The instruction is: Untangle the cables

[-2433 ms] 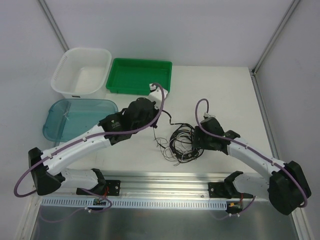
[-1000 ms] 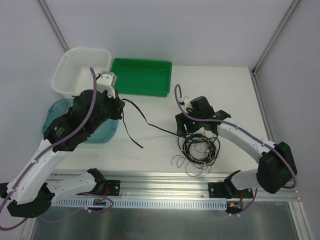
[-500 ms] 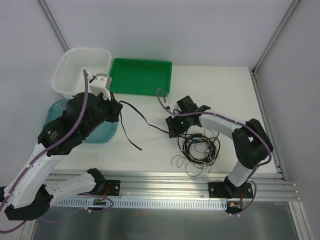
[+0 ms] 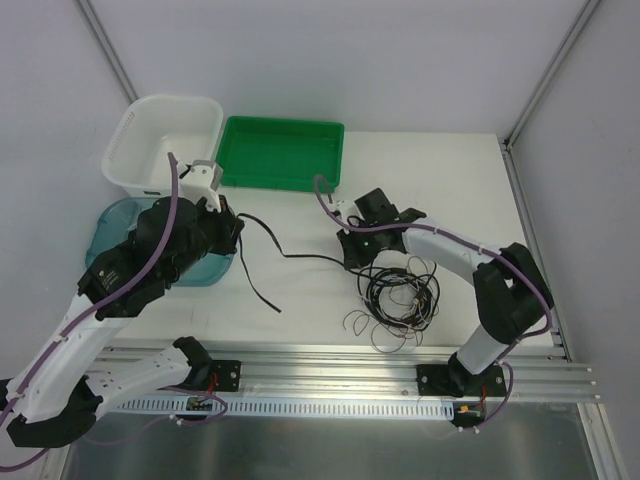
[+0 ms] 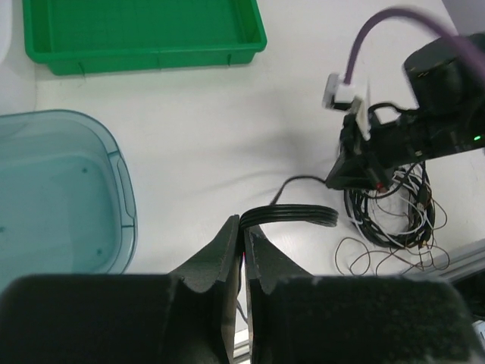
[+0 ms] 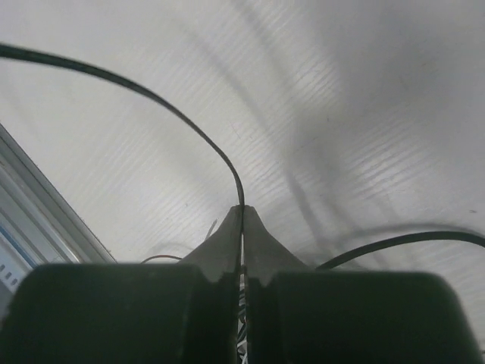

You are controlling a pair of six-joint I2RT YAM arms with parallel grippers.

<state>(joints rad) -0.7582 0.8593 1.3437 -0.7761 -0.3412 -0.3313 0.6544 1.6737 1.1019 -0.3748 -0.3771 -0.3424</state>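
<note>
A metal rail (image 4: 330,362) runs along the near edge of the white worktop (image 4: 450,180) and carries the bases of two arms. The left arm (image 4: 100,300) climbs from its base and leans rightward, with its wrist above the corner of a blue tub (image 4: 125,225). The left jaws are pressed together on a black cable (image 5: 303,214). One end of the cable droops to the worktop and the other stretches across towards the right arm (image 4: 450,255).

That arm folds back at its elbow and reaches low to the left. The right jaws are closed, pinching a thin black strand (image 6: 189,125) at the far left edge of the heap of cables (image 4: 400,295). The heap lies right of centre, close to the rail, and a few hair-thin loops (image 4: 362,328) spill out of it towards the rail. The strands in the heap are too tangled to count.

There are three containers: the blue tub on the left, and beyond it a white basket (image 4: 165,145) and a green tray (image 4: 282,152) side by side. Plain white walls with metal corner posts (image 4: 110,50) close in the space.
</note>
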